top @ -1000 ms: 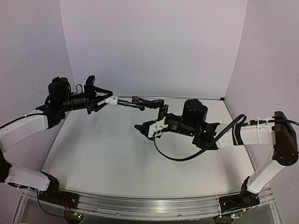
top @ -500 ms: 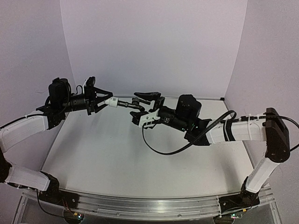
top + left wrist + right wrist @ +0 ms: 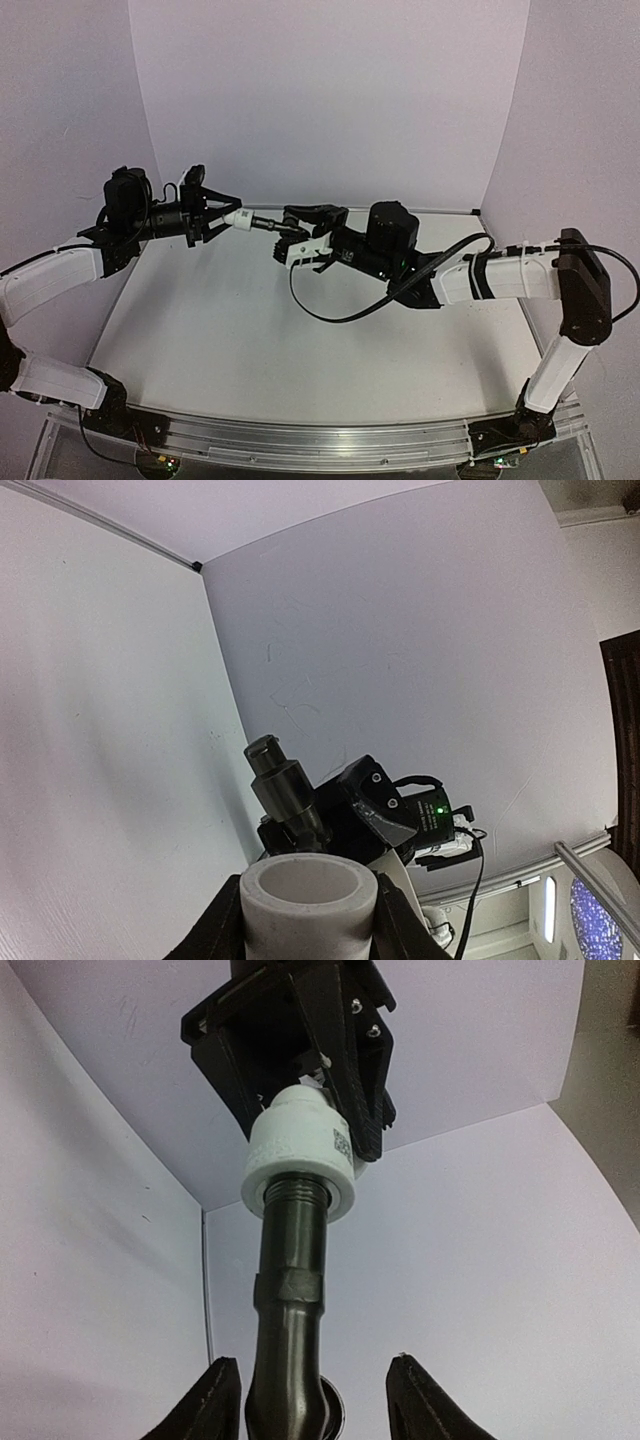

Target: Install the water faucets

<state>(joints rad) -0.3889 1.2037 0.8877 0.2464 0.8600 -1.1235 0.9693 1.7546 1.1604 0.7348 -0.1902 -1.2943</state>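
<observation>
The water faucets hang in mid-air as one joined piece: a black tap (image 3: 270, 224) whose threaded end sits in a stubby white fitting (image 3: 240, 217). My left gripper (image 3: 225, 213) is shut on the white fitting (image 3: 308, 905), with the tap (image 3: 285, 785) sticking out beyond it. My right gripper (image 3: 295, 232) comes from the right and straddles the tap's body. In the right wrist view the tap (image 3: 292, 1300) runs up into the fitting (image 3: 300, 1155). The right gripper (image 3: 315, 1400) is open. Its left finger sits close to the tap, and a clear gap shows on the other side.
The white table top (image 3: 260, 340) lies well below both grippers. Lilac walls (image 3: 330, 100) close in the back and both sides. A black cable (image 3: 340, 312) loops down from the right wrist toward the table.
My right gripper has moved left and up to the tap, and its jaws have narrowed around the tap's body. The left gripper and the fitting have not moved.
</observation>
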